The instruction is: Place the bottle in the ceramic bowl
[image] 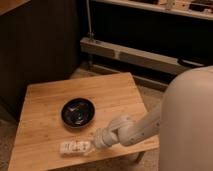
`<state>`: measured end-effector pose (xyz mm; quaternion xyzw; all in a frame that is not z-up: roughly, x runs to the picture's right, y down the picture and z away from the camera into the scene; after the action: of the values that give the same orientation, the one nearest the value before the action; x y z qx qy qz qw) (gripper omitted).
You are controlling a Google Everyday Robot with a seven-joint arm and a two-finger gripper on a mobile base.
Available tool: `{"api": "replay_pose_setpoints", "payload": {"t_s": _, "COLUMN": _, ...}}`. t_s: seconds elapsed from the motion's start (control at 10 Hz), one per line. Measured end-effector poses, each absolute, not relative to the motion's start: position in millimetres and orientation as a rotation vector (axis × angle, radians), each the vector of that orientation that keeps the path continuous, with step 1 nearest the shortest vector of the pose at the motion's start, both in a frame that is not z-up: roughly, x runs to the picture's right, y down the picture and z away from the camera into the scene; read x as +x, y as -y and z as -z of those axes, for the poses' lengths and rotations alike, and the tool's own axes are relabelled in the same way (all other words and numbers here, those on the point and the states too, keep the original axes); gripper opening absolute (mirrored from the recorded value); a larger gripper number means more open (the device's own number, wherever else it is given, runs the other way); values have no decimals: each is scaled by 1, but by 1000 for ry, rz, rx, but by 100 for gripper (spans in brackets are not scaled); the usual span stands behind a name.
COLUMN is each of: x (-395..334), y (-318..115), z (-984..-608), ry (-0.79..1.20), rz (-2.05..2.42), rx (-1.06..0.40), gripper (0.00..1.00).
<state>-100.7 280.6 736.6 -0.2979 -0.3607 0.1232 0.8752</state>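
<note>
The bottle (74,147) is small, clear plastic with a whitish label. It lies on its side near the front edge of the wooden table (115,92). The ceramic bowl (78,111) is round, shallow and glossy black. It sits on the table just behind the bottle and holds nothing. My gripper (93,145) is at the end of the white arm, low over the table at the bottle's right end, in front of and slightly right of the bowl.
The white arm (135,129) reaches in from the large white robot body (187,125) at the right. A metal shelf frame (145,55) runs behind the table. A dark wall panel (35,45) stands at the back left.
</note>
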Motion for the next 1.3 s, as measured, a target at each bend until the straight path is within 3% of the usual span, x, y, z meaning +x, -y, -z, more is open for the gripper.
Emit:
{"api": "replay_pose_setpoints", "payload": {"t_s": 0.5, "x": -99, "y": -287, "z": -744, "ry": 738, "rz": -265, "rx": -634, "gripper": 63}}
{"api": "replay_pose_setpoints", "payload": {"t_s": 0.6, "x": -98, "y": -287, "z": -746, "ry": 734, "rz": -270, "rx": -639, "gripper": 57}}
{"api": "replay_pose_setpoints", "payload": {"t_s": 1.1, "x": -100, "y": -287, "z": -749, "ry": 722, "rz": -267, "rx": -664, "gripper": 5}}
{"api": "replay_pose_setpoints", "payload": {"t_s": 1.3, "x": -97, "y": -279, "z": -742, "ry": 738, "rz": -268, "rx": -647, "gripper": 0}}
